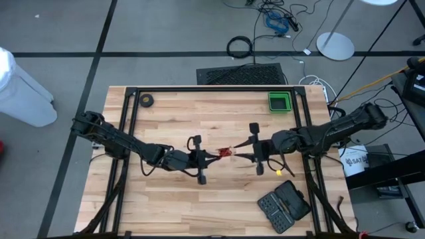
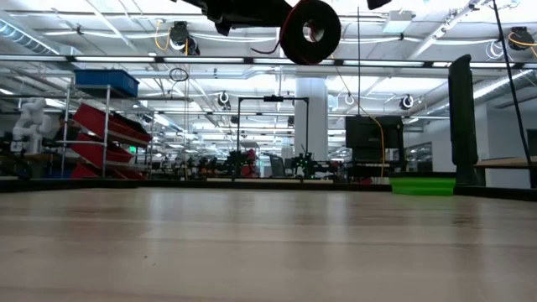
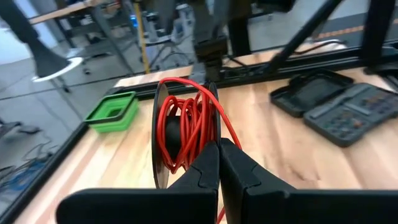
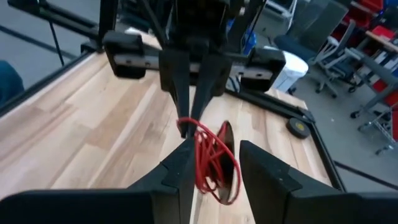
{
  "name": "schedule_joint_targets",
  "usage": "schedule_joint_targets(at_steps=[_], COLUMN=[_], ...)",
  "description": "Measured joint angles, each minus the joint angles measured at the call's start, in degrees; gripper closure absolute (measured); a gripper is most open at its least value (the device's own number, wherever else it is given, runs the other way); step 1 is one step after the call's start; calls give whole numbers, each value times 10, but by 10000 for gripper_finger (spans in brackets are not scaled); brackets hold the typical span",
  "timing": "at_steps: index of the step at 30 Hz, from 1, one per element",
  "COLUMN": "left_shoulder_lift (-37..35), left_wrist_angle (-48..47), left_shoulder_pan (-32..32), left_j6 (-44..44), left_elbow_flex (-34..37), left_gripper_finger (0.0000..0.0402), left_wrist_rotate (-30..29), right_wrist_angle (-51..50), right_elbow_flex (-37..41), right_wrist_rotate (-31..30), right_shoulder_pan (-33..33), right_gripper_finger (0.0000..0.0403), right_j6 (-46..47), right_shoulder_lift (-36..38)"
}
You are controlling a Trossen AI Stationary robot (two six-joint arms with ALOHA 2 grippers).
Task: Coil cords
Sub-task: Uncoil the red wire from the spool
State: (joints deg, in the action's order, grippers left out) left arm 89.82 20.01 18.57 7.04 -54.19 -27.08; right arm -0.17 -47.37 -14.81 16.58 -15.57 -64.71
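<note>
Red cord on its reel, held up between two arms

The left gripper (image 3: 219,163) is pinched tight on the small round black reel (image 3: 163,140) of thin red wire cord (image 3: 186,130); the right gripper (image 4: 214,165) is open around it. The cord looks light and floppy, so hold the stiff reel rim.

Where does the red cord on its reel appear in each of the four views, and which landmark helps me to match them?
High view: red cord, table centre, between both grippers.
Low view: reel at the top edge, above the table.
Left wrist view: centre, before the left gripper.
Right wrist view: lower centre, between the open fingers of the right gripper.
Landmark: green tray.
</note>
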Motion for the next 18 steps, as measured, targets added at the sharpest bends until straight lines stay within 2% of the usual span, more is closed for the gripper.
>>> schedule_joint_targets(at_steps=[6,18], left_shoulder_lift=[0,0], left_wrist_angle=[0,0], left_shoulder_pan=[0,0], left_j6=[11,12], left_elbow_flex=[0,0], left_gripper_finger=[401,401], left_wrist_rotate=[30,31], right_wrist_angle=[1,24], right_elbow_flex=[0,0], right_wrist_rotate=[1,0], right_shoulder_pan=[0,-1], right_gripper_finger=[291,291], right_j6=[0,-5], right_shoulder_lift=[-32,-42])
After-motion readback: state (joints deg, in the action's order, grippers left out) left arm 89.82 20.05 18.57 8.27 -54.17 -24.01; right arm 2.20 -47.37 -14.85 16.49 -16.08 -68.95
